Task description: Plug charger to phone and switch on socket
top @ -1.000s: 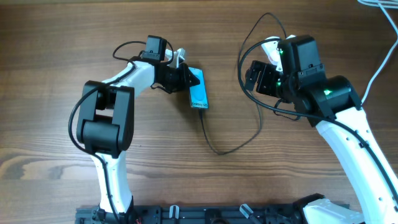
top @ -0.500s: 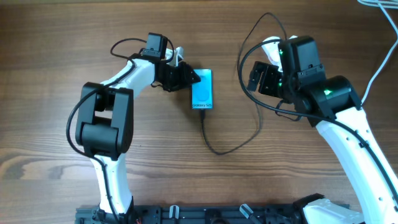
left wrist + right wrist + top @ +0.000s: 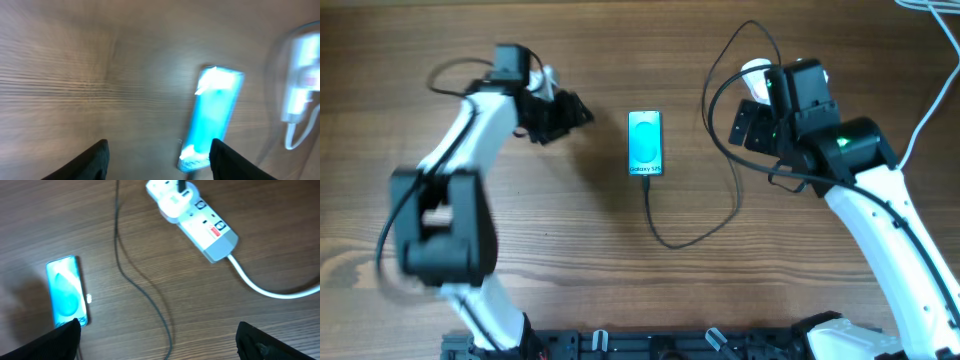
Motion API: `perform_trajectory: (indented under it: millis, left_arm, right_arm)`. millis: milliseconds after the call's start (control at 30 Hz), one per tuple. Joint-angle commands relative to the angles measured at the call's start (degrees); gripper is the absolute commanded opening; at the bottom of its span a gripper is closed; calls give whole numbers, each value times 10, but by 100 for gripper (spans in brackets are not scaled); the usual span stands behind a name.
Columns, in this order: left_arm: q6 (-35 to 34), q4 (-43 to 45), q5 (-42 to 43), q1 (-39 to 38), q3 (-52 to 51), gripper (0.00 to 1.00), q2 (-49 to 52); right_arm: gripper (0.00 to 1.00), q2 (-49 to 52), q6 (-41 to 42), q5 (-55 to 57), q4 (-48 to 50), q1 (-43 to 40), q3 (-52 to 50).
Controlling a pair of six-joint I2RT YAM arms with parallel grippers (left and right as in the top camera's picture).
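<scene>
The phone [image 3: 645,143] lies flat on the wooden table with its teal screen lit, and shows too as a blurred phone [image 3: 212,115] and a phone [image 3: 67,292]. The charger cable [image 3: 670,240] enters its bottom edge, loops down and right, then climbs toward the socket [image 3: 200,220], where a white plug [image 3: 172,200] sits in one outlet. In the overhead view the socket [image 3: 752,68] is mostly hidden under my right arm. My left gripper [image 3: 572,115] is open, left of the phone and apart from it. My right gripper [image 3: 742,122] hangs open beside the socket, holding nothing.
The socket's thick white cord [image 3: 265,286] runs off to the right, and a white cord [image 3: 930,110] crosses the far right corner. The black cable [image 3: 140,285] lies loose between the phone and the socket. A dark rail [image 3: 670,345] lines the front edge.
My left gripper opened, let go of the phone and swung away to the left. The phone went from tilted in the fingers to lying flat and straight. The right arm barely moved.
</scene>
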Motion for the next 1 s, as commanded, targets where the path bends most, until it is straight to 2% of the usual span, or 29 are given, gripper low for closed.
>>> perform_trajectory:
  millis: [0, 67, 200, 300, 433, 567, 767, 967]
  left_arm:
    - [22, 1, -9, -2, 5, 83, -175]
    - [22, 4, -10, -2, 5, 100, -241]
    - [22, 3, -44, -2, 5, 100, -332]
    - [22, 3, -43, -2, 5, 100, -366]
    - [22, 3, -43, -2, 5, 100, -377]
    - [22, 3, -43, -2, 5, 100, -377]
    - [22, 3, -43, -2, 4, 100, -377]
    - [22, 3, -43, -2, 4, 100, -377]
  right_arm:
    - [100, 33, -36, -58, -5, -57, 24]
    - [100, 61, -63, -113, -10, -105, 55]
    - [100, 127, -84, -142, -2, -191, 141]
    - [100, 166, -121, -108, 92, -227, 148]
    - [100, 235, -212, -55, 190, -242, 148]
    - [100, 299, -256, -50, 215, -242, 148]
    - [100, 376, -274, -17, 234, -249, 148]
    - [100, 415, -304, -71, 242, -261, 148]
